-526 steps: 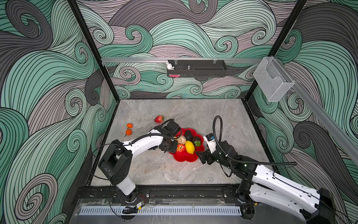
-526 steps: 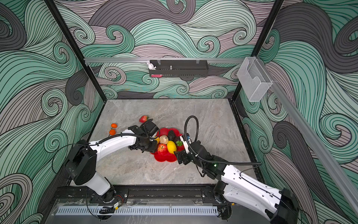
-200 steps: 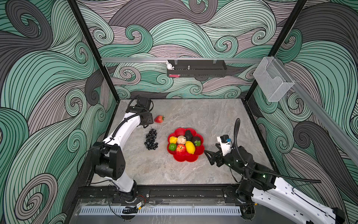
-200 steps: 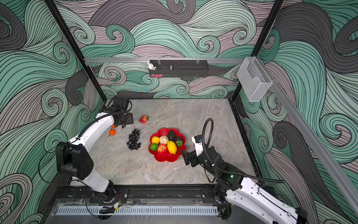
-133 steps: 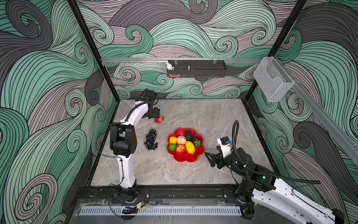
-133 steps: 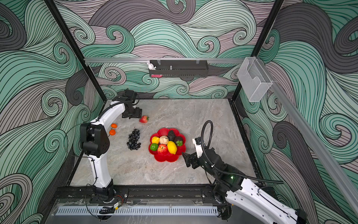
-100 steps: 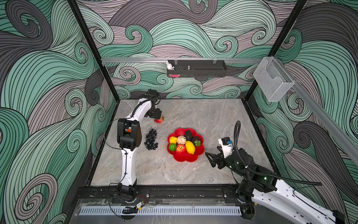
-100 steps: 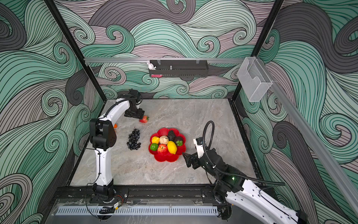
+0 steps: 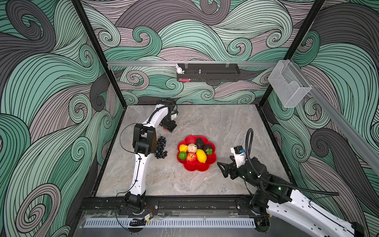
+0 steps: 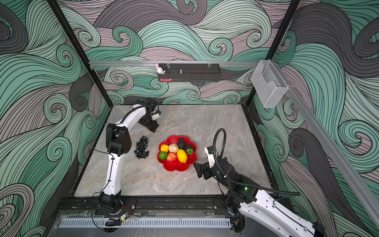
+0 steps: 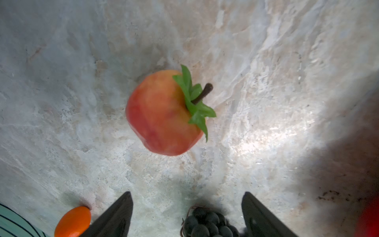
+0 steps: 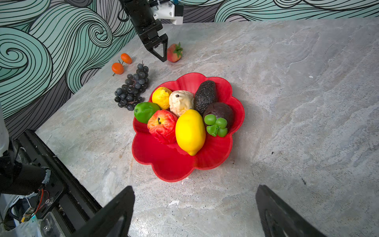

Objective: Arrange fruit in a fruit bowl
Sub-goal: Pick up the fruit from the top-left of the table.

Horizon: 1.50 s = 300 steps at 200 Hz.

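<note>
Both jaws wide, empty: left arm point(image 9: 159, 117) arched above strawberry point(image 11: 162, 115), right arm point(image 9: 252, 170) low beside fruit bowl point(image 9: 196, 167).

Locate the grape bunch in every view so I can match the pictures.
Both top views: grape bunch between left arm's elbow and fruit bowl.
Left wrist: grape bunch cut off, framed by the open left gripper.
Right wrist: grape bunch beside the fruit bowl.
Landmark: fruit bowl, unclear in left wrist.
</note>
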Tool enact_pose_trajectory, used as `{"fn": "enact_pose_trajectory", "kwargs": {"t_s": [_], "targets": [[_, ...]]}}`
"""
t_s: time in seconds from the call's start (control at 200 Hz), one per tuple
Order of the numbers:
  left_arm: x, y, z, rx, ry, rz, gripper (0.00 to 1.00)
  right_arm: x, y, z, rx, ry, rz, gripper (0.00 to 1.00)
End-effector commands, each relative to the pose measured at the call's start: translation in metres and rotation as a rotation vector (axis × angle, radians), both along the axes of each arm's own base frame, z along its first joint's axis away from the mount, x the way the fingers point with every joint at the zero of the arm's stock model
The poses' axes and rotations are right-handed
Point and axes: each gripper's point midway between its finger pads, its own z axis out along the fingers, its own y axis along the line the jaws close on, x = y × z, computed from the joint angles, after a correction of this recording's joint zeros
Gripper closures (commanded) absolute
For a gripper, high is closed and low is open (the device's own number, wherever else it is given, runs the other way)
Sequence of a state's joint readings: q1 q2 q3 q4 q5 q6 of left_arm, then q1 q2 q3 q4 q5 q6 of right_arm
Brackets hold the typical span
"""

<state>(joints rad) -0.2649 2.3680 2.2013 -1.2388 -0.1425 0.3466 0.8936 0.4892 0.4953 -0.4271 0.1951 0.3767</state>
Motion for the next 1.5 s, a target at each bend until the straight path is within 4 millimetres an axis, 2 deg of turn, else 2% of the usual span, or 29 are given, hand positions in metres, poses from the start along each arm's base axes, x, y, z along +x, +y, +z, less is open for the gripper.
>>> {"fn": "enact_pose_trajectory", "kwargs": {"t_s": [0.0,0.14,0.395,0.54,0.635,0.876,1.016,1.156,1.311,1.496], "targets": [[0.012,0.007,-0.005,0.063,-0.028,-0.103,0.13,0.001,-0.001,-0.006,-0.005,0.016,-0.011,0.07],[0.030,0.019,-0.010,0.153,-0.057,-0.132,0.11,0.001,-0.003,-0.007,-0.003,0.018,-0.023,0.07],[0.053,0.006,-0.016,0.094,-0.097,-0.199,0.10,0.003,-0.001,-0.007,-0.010,0.023,-0.026,0.07],[0.059,-0.007,-0.021,0.014,-0.113,-0.233,0.11,0.004,-0.001,-0.009,-0.012,0.030,-0.029,0.06],[0.059,-0.012,-0.027,-0.034,-0.104,-0.240,0.12,0.004,0.000,-0.008,-0.011,0.032,-0.029,0.06],[0.040,-0.022,-0.039,-0.160,-0.010,-0.270,0.16,0.006,0.001,-0.010,-0.017,0.043,-0.035,0.06],[0.033,-0.018,-0.038,-0.151,0.017,-0.264,0.19,0.007,0.004,-0.011,-0.014,0.049,-0.032,0.06],[0.034,-0.009,-0.034,-0.114,0.010,-0.235,0.22,0.008,0.007,-0.011,-0.012,0.052,-0.028,0.06],[0.031,-0.006,-0.034,-0.116,0.019,-0.192,0.35,0.008,0.009,-0.011,-0.004,0.054,-0.023,0.06],[0.035,-0.012,-0.020,-0.169,-0.032,-0.090,0.55,0.009,0.009,-0.010,0.000,0.053,-0.025,0.06]]}}
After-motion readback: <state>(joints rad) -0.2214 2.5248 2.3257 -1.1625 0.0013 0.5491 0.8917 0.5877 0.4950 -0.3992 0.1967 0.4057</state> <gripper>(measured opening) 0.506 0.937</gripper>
